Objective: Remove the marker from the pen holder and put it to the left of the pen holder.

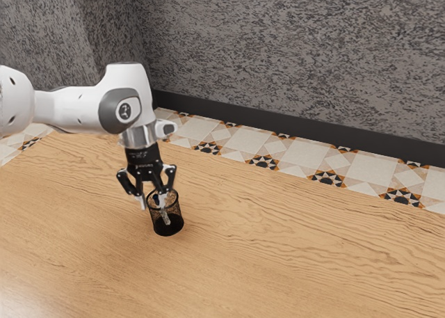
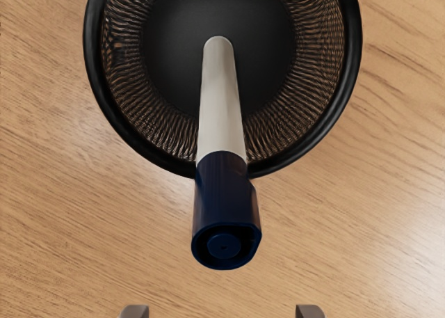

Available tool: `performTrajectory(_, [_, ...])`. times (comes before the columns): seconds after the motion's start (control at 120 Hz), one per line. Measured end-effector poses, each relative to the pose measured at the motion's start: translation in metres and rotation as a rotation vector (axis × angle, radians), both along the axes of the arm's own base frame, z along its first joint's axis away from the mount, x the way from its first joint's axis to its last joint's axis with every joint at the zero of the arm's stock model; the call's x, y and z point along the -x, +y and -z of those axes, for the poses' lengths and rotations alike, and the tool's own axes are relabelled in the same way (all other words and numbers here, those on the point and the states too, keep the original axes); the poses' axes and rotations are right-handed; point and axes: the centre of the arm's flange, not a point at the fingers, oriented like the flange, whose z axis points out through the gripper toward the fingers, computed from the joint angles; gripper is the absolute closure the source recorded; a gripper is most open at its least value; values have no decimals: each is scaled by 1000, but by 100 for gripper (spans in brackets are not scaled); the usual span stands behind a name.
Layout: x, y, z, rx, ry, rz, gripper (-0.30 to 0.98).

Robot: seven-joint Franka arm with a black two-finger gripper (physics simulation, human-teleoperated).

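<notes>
Wrist view: marker (image 2: 222, 123) across rim (image 2: 93, 40) (tilted)

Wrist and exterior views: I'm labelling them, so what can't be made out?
- Pen holder: rim partly cut off by the wrist view's top edge.
- Marker: underside hidden by its own body in the wrist view.
- Gripper: tips cropped by the wrist view's lower edge; lettering too small in the exterior view.

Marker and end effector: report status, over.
End effector open, marker ungripped. Marker tilted in pen holder, blue cap out past rim. Possible snag: holder wall around its lower end.
</notes>
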Motion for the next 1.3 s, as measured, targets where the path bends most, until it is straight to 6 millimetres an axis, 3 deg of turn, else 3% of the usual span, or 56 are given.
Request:
performTrajectory(0.158, [-19, -4, 7, -24, -1, 2, 53])
performTrajectory(0.5, [-36, -5, 27, -50, 18, -6, 55])
performTrajectory(0.942, [-40, 8, 21, -84, 13, 2, 75])
performTrajectory(1.067, [-45, 5, -11, -96, -22, 20, 77])
performTrajectory(1.15, [-42, 5, -57, -108, -60, 33, 77])
performTrajectory(1.25, [-20, 13, -120, -96, -98, 29, 78])
performTrajectory(1.3, [-7, 25, -136, -109, -76, 15, 78])
